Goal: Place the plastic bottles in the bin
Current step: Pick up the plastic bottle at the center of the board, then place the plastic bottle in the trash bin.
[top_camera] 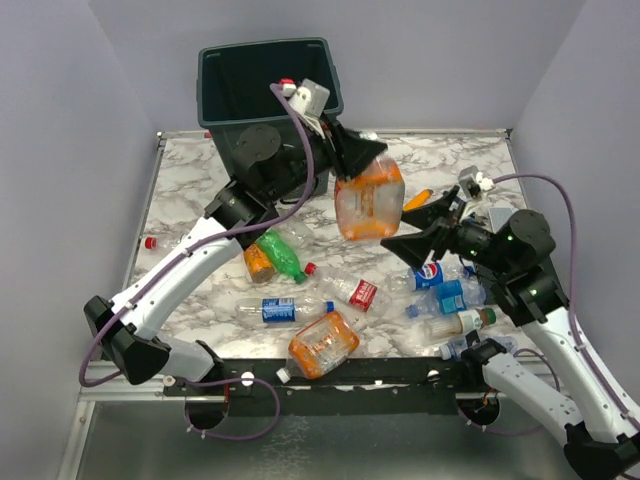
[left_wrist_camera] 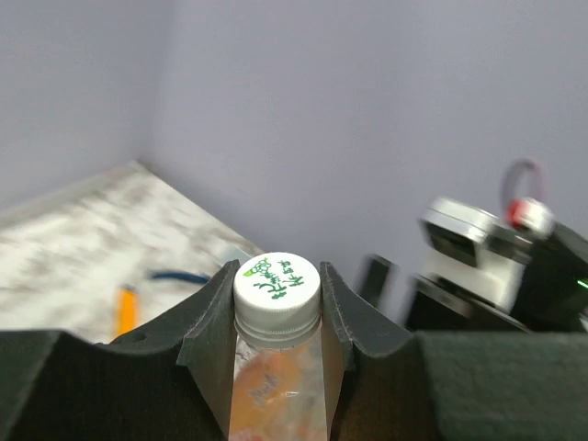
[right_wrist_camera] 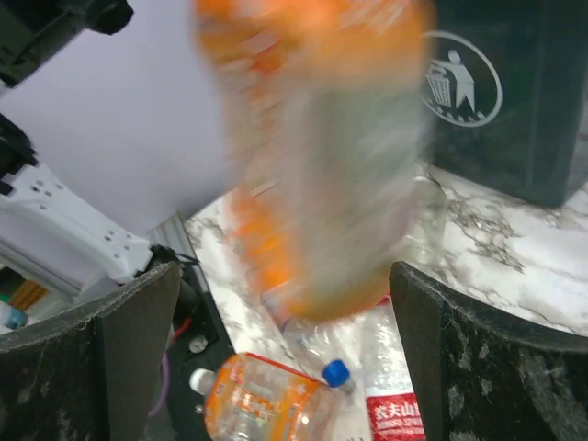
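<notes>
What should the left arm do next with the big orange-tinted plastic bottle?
Probably carry it farther back-left over the tall dark green bin; the left gripper holds the big orange-tinted plastic bottle by the neck, but it hangs outside the rim.

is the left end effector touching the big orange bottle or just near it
Touching. The left wrist view shows the left end effector with its fingers pressed on both sides of the orange bottle at the neck, under its white cap.

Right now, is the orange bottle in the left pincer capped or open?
Capped: the bottle wears a white cap with green print, held between the left pincer's fingers.
</notes>
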